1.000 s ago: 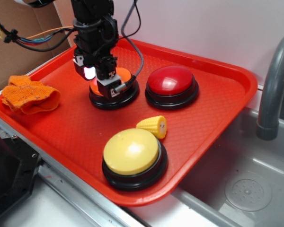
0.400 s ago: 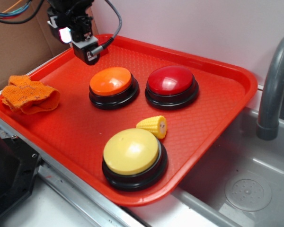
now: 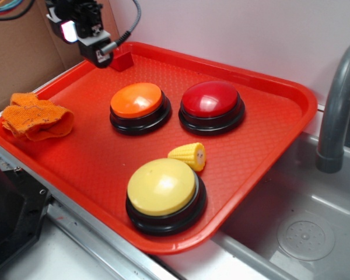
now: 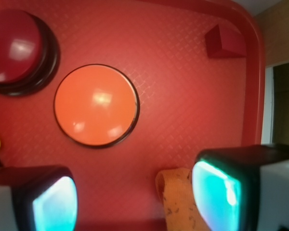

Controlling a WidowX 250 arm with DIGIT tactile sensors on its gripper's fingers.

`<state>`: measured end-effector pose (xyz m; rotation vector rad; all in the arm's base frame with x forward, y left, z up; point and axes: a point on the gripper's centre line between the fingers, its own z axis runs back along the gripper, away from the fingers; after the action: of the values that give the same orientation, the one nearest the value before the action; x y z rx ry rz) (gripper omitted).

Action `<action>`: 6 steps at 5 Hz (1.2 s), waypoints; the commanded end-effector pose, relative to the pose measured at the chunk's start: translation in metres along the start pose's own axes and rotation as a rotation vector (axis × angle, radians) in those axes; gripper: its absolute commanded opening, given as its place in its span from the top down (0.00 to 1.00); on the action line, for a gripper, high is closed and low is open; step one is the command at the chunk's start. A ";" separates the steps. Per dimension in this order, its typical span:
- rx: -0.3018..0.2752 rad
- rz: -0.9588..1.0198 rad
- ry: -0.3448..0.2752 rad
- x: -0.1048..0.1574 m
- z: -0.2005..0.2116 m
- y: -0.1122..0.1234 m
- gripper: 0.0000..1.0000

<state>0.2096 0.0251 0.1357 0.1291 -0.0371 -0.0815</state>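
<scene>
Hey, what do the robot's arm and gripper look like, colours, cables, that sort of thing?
The gripper is black and blocky. Its two fingers carry black-framed pads that glow pale teal in the wrist view. A small grey block sits at its side, with a grey cable looping up from it. Blue and orange wires show at the top left.

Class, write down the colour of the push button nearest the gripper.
The button is orange on a black base, clearest in the exterior view.

On the tray [image 3: 303, 99]: left button [image 3: 137, 99] beside right button [image 3: 210, 98], front button [image 3: 161, 186] before them, corn [image 3: 188, 155] between. Cloth [image 3: 36, 116] at left edge, block [image 3: 123, 60] in far corner near gripper [image 3: 84, 36]. Sink [image 3: 303, 233] to the right.
</scene>
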 end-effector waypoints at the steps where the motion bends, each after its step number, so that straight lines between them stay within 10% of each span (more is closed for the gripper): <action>1: 0.027 0.042 -0.041 -0.004 0.045 0.008 0.00; 6: 0.019 0.084 -0.059 -0.032 0.080 0.005 0.00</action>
<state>0.1685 0.0223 0.1972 0.1382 -0.0487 0.0007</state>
